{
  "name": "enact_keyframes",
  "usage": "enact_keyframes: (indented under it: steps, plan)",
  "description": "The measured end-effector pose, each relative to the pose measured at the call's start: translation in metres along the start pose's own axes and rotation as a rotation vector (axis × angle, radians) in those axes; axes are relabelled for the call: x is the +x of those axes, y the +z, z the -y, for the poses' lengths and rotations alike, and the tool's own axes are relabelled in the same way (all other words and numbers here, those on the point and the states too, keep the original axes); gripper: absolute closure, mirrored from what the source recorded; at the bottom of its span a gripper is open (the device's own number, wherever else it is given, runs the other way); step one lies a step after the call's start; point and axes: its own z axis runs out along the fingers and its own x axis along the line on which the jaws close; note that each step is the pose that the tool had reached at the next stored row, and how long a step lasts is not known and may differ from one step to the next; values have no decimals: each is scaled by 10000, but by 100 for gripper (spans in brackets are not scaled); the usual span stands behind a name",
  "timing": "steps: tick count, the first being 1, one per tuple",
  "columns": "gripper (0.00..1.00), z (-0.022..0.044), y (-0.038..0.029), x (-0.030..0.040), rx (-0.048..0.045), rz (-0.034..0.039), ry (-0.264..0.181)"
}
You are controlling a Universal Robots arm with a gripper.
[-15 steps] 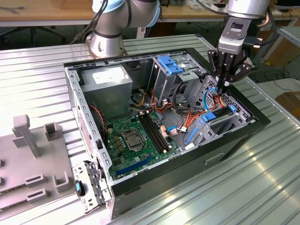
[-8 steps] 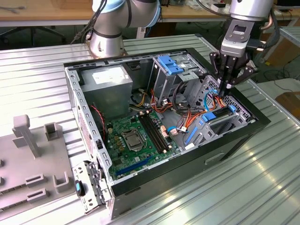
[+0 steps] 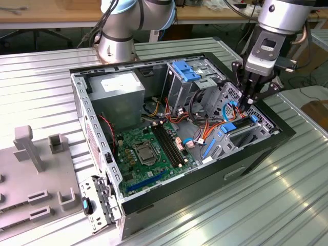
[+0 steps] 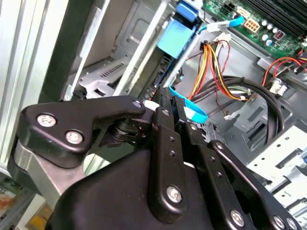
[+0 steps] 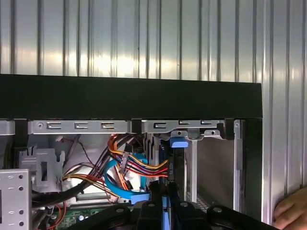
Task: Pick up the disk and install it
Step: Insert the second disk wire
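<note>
The pincer (image 3: 249, 98) is low inside the open case (image 3: 154, 202), at the bay (image 3: 245, 134) on the side far from the grey power box (image 3: 119, 88). Its fingers (image 4: 165, 108) are pressed together on the cable plug beside the disk (image 5: 176, 163), which stands on edge – a blue rail end (image 4: 173, 40) shows ahead of them. My judgement: the pick is done and the disk is already in the bay. How deep it sits is hidden by the pincer body and the cables (image 4: 211, 76) – the disk faces are hard to make out
</note>
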Motion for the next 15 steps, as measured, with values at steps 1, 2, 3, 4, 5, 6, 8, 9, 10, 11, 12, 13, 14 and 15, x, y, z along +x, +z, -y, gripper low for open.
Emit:
enact_keyframes:
  steps: [1,2,3,4,5,6,8,9,10,11,12,13,14,15]
  plan:
    - [83,4,12,-32,0,-40,-1]
    - [83,13,36,-93,0,-142,-2]
    - [83,22,49,-128,-1,-271,-3]
    - [83,28,56,-146,-1,-396,-5]
    - [83,36,59,-160,-1,-544,-6]
    - [83,50,63,-175,-2,-839,-10]
    - [83,59,67,-195,-48,-1125,-9]
    - [83,62,68,-200,-121,-1159,-1]
    - [83,65,68,-203,-223,-1173,9]
    - [83,72,69,-206,-357,-1194,21]
    - [83,95,73,-216,-414,-1220,24]
    - [83,113,83,-237,-415,-1226,23]
    - [83,117,98,-259,-415,-1235,23]
    - [83,118,113,-279,-416,-1248,23]
